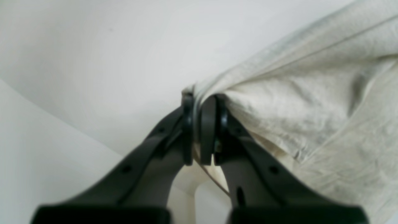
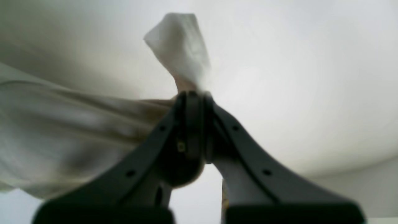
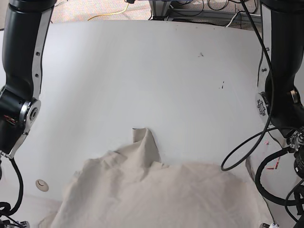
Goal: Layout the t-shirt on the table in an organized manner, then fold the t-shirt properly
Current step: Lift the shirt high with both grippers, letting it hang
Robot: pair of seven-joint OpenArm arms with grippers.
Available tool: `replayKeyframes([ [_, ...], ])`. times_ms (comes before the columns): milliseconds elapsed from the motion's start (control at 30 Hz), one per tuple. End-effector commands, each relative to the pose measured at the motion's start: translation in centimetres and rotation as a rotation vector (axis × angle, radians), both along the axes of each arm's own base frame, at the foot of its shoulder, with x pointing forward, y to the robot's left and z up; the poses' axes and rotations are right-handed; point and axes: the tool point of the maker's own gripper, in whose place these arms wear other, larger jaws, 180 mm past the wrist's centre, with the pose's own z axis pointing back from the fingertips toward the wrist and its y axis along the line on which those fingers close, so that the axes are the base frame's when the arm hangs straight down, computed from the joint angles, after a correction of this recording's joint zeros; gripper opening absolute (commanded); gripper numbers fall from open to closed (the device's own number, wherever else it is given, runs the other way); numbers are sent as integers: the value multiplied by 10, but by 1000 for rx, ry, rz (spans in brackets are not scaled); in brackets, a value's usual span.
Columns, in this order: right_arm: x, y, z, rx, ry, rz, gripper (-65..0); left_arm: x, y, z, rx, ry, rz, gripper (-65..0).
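Note:
The light khaki-grey t-shirt (image 3: 156, 194) lies bunched and wrinkled at the near edge of the white table (image 3: 142, 71), with one fold sticking up toward the middle. In the left wrist view my left gripper (image 1: 199, 99) is shut on an edge of the t-shirt (image 1: 311, 93), and the cloth hangs off to the right. In the right wrist view my right gripper (image 2: 194, 95) is shut on the t-shirt (image 2: 62, 124), with a tuft of cloth poking out past the fingertips. Both grippers are out of view in the base view.
The arm carrying the left wrist camera (image 3: 23, 71) stands along the table's left side, the other arm (image 3: 280, 71) along the right with looped black cables. A round hole (image 3: 42, 185) and dark specks (image 3: 222, 86) mark the tabletop. Red marks (image 3: 273, 166) show near the right edge.

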Motion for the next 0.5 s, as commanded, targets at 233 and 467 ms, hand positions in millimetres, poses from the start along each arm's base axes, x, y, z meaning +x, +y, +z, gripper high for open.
replayKeyframes([
  [233, -46, -9, -24, -113, 26, -113, -650, -5, 28, -25, -22, 90, 107, -650],
  [467, -80, -12, -60, -129, 91, -186, -650, -17, 28, -66, -39, 174, 97, -650],
])
